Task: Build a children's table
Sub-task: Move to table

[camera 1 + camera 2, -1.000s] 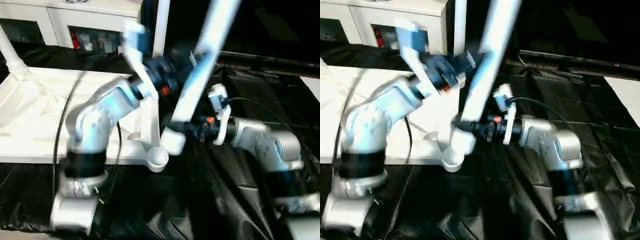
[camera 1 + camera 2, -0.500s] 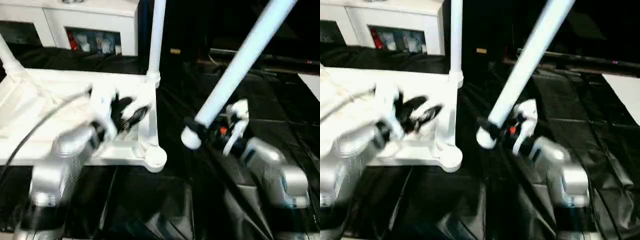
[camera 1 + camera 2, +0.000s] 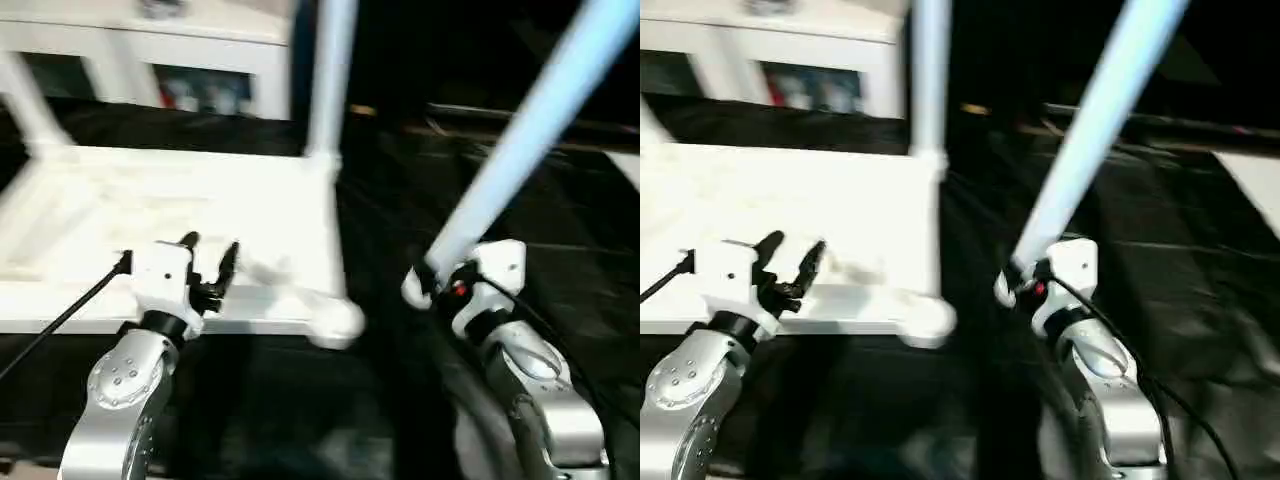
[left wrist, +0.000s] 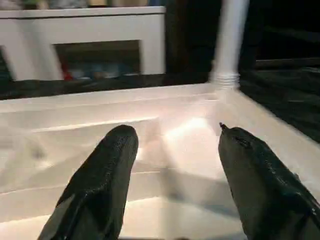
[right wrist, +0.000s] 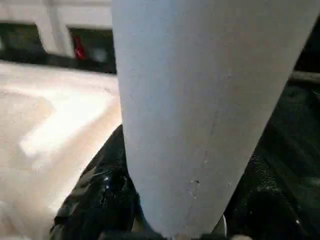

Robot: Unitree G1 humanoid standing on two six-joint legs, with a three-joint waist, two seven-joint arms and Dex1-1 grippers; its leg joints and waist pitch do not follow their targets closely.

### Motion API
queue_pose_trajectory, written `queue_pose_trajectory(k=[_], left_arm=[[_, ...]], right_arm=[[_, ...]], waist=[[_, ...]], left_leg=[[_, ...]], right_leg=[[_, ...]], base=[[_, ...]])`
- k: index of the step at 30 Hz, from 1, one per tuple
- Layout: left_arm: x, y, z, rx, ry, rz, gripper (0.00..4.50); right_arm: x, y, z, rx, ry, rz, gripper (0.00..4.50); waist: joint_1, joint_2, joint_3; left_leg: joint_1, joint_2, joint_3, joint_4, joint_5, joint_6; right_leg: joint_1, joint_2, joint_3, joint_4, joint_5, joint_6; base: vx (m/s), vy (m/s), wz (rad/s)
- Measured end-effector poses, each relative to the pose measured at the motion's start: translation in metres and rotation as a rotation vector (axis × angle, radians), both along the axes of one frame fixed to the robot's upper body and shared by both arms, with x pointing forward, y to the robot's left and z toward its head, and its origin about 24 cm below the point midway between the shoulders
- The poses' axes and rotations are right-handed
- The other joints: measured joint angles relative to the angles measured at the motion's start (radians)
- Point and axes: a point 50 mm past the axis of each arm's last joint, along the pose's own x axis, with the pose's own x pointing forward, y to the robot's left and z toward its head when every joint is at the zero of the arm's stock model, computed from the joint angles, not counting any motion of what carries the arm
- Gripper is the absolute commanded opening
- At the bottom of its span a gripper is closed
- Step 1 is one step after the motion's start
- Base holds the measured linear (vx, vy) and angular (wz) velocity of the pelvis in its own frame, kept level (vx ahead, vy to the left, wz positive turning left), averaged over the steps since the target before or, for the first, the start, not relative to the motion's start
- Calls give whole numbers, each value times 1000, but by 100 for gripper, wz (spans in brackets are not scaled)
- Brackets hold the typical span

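Head stereo pair: high, facing forward and down, shared scene offset sideways | left wrist: close, along spread fingers (image 4: pixel 100 180) onto tabletop (image 4: pixel 190 135) | right wrist: very close on leg (image 5: pixel 200 100) | tabletop common to all views.

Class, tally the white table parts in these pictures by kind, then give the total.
Tabletop: 1
Legs standing in corner sockets: 2
Leg held in the right gripper: 1
Total: 4
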Motion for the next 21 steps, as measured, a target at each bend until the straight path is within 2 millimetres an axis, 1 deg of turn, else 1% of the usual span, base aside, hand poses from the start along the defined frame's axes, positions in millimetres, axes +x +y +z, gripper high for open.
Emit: queue_pose_trajectory(k=[1,2,3,4,5,6,7,8,9,10,11,12,13,14,15,16,17,18,19,20,21], left_arm=[[0,3,0,11,-6,14,299],[0,4,2,34,-18,28,299],[0,5,2,43,-24,33,299],[0,4,2,51,-28,37,299],[0,1,1,54,-24,36,299],[0,-3,0,50,-22,25,299],[0,-4,0,48,-21,23,299],[0,-3,0,54,-24,28,299],[1,-4,1,58,-28,27,299],[2,-5,3,57,-34,24,299],[4,-5,4,56,-41,23,299],[5,-6,5,52,-41,22,299],[7,-6,6,47,-41,19,299],[9,-7,4,40,-29,16,299],[10,-8,-2,42,-3,2,299],[12,-12,-6,48,20,-26,299],[19,-16,-3,57,13,-62,299],[24,-18,3,65,-6,-83,299],[27,-19,5,63,-12,-93,299],[28,-19,5,44,-5,-91,299],[28,-19,5,19,0,-86,299]], right_arm=[[0,3,2,21,-12,16,190],[0,4,2,39,-14,27,190],[0,4,2,45,-13,32,190],[0,4,2,56,-11,36,190],[-1,1,1,66,4,33,190],[-2,-1,-2,70,26,41,190],[-2,0,-3,73,43,64,190],[-3,3,-4,88,52,91,190],[-3,4,-4,93,53,105,190],[-3,4,-5,94,54,120,190],[-3,5,-6,94,63,142,190],[-1,6,-7,87,71,169,190],[3,8,-6,77,73,194,190],[8,8,-2,68,68,220,190],[9,7,-3,66,80,241,190],[8,5,-6,63,100,251,190],[9,1,-9,56,121,257,190],[10,0,-11,56,136,261,190],[10,0,-15,56,158,269,190],[13,2,-16,52,166,285,190],[15,3,-13,41,155,292,190]], waist=[[-14,1,1],[-25,0,0],[-34,-3,-1],[-39,-15,-4],[-43,-12,-1],[-48,-8,0],[-58,0,4],[-66,9,8],[-68,11,9],[-63,11,8],[-53,14,6],[-47,1,-2],[-39,-15,-12],[-24,-26,-14],[-4,-17,-14],[-3,-10,-10],[-5,3,-8],[-14,10,-1],[-24,8,1],[-43,8,1],[-51,8,1]], left_leg=[[0,-9,6,-3,2,12],[0,-21,17,-3,2,24],[-2,-28,26,-4,4,30],[-4,-42,38,-9,6,32],[-6,-43,44,-15,8,30],[-4,-42,47,-19,9,25],[-5,-40,42,-21,11,21],[-8,-34,34,-24,14,16],[-13,-27,33,-28,17,11],[-18,-16,32,-34,20,7],[-25,-5,32,-50,24,0],[-31,-5,32,-67,32,-12],[-45,-9,35,-75,36,-19],[-60,-17,12,-38,26,-56],[-65,-24,-46,30,18,-74],[-50,-21,-84,71,23,-83],[-16,-8,-96,47,-6,-88],[-3,0,-89,23,-16,-73],[-3,10,-79,11,-11,-75],[-3,14,-79,3,-9,-77],[-3,14,-79,0,-8,-77]], right_leg=[[-6,-1,-13,22,-21,-29],[-18,8,-41,76,-26,-28],[-15,22,-52,83,-29,-20],[-6,37,-58,67,-28,-18],[-1,48,-43,56,-23,-10],[-1,50,-40,47,-21,-9],[3,53,-42,40,-22,-9],[15,55,-51,53,-37,-10],[16,57,-56,82,-47,-11],[16,62,-60,122,-49,-9],[27,68,-62,129,-49,-9],[47,67,-59,106,-51,-11],[64,60,-50,65,-81,-18],[46,36,-63,60,-90,0],[51,33,-69,67,-83,1],[52,32,-84,66,-78,-1],[49,32,-98,67,-73,-3],[48,31,-107,62,-66,-5],[47,37,-107,49,-59,-8],[49,42,-107,32,-36,-14],[49,43,-107,24,-19,-15]], base=[[-27,246,13],[-41,202,7],[-70,145,-5],[-70,145,-5],[-101,108,2],[-110,81,-1],[-110,81,-1],[-125,50,-1],[-131,-8,14],[-131,-8,14],[-116,-77,14],[-119,-133,2],[-119,-133,2],[-51,-149,-16],[1,-103,-46],[1,-103,-46],[-66,-34,-39],[-127,-14,-3],[-127,-14,-3],[-112,-5,-9],[-80,11,-20]])
